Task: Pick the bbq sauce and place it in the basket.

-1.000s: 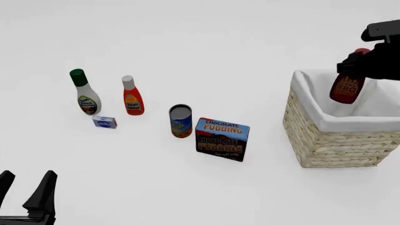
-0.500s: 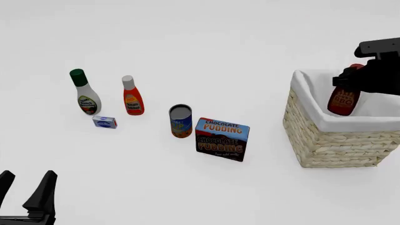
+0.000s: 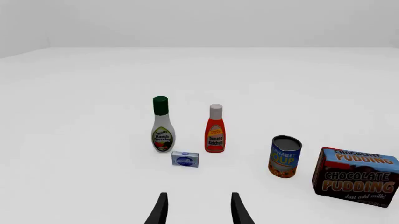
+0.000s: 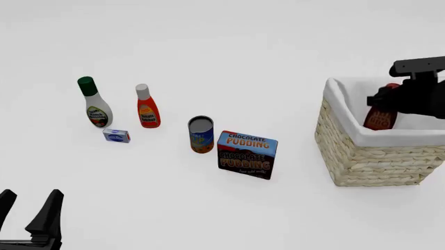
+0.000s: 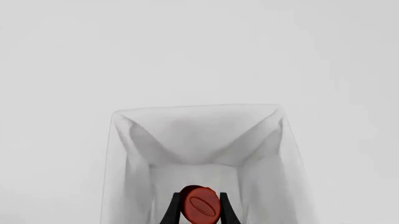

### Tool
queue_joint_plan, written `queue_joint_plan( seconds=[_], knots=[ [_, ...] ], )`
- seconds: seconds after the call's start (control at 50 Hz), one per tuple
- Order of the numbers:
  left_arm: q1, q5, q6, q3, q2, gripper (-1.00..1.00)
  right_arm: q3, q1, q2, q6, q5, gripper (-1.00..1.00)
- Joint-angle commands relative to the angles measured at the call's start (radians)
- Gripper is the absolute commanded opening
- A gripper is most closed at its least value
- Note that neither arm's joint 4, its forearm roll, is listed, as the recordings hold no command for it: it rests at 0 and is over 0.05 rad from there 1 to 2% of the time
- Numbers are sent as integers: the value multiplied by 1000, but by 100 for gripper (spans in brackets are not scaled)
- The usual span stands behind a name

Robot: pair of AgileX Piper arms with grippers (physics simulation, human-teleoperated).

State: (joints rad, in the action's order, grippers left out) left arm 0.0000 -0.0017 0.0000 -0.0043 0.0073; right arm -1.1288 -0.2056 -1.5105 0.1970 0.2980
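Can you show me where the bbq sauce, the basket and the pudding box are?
bbq sauce [image 4: 380, 119], front view, on its label.
basket [image 4: 361, 159], front view, on its woven front wall.
pudding box [image 4: 247, 154], front view, on its printed front.

The basket [image 4: 361, 156] rim hides the lower bbq sauce [image 4: 380, 119].

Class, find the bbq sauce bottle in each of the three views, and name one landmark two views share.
Front view: bbq sauce held inside the basket, at the right.
Right wrist view: its red cap between the fingers, over the white lining.
Left wrist view: not in it.
Shared landmark: the basket's lining.
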Motion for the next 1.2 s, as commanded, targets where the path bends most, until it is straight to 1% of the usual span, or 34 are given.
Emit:
queue_joint_plan(
  seconds=[0.02, 0.68, 1.14, 1.16, 1.2],
  knots=[
    [0, 0, 0, 0, 0, 100, 9, -14, -29, -16, -32, -100],
    [0, 0, 0, 0, 0, 100, 4, -15, -148, -17, -96, -100],
    [0, 0, 0, 0, 0, 100, -7, -22, -177, -10, -103, -100],
    [0, 0, 0, 0, 0, 100, -8, -20, -176, -12, -101, 100],
    [0, 0, 0, 0, 0, 100, -8, -17, -172, -11, -98, 100]
  ],
)
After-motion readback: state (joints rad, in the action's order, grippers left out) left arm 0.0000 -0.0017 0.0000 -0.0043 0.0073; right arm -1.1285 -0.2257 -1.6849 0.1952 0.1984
